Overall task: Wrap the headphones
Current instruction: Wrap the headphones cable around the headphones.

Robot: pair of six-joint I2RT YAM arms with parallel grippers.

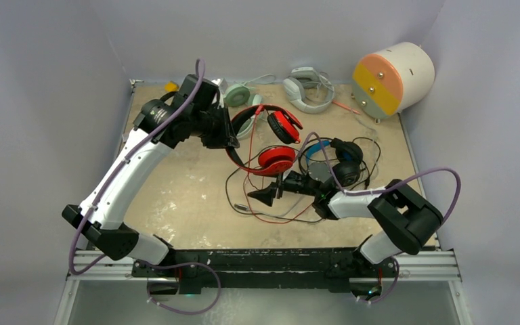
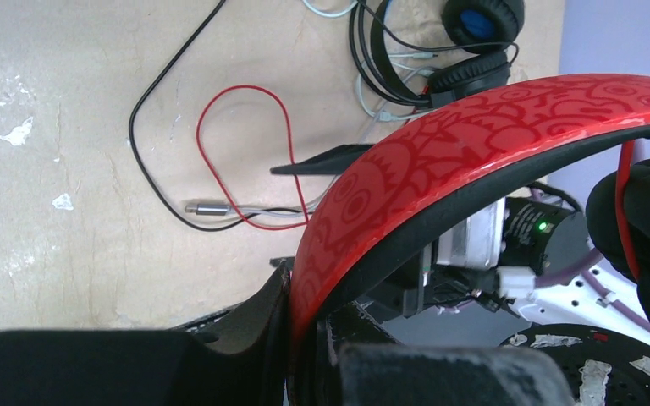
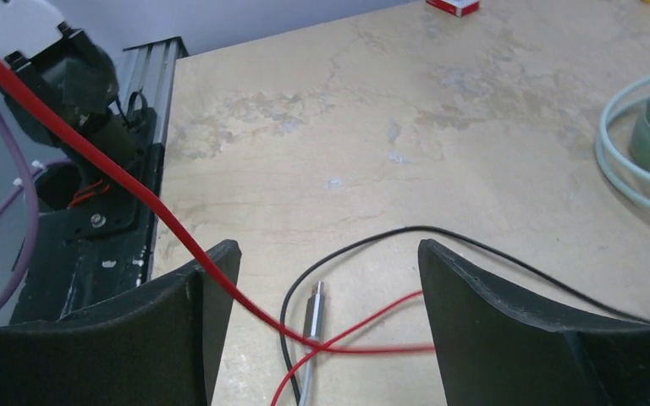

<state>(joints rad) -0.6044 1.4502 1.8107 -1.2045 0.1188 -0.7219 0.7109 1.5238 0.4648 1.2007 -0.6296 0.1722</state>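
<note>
The left gripper [image 2: 305,326] is clamped on the glossy headband of the red-and-black headphones [image 2: 440,161]. The band is a broad curve printed with darker swirls and lined in black, and it is held near the middle of the counter [image 1: 189,183], a mottled beige slab. A thin red cable [image 2: 245,152] loops past a small metal plug [image 3: 313,309]. The right gripper [image 3: 326,262] is low over the counter, its matte black fingers spread wide. It grasps nothing, and the red cable passes between them.
</note>
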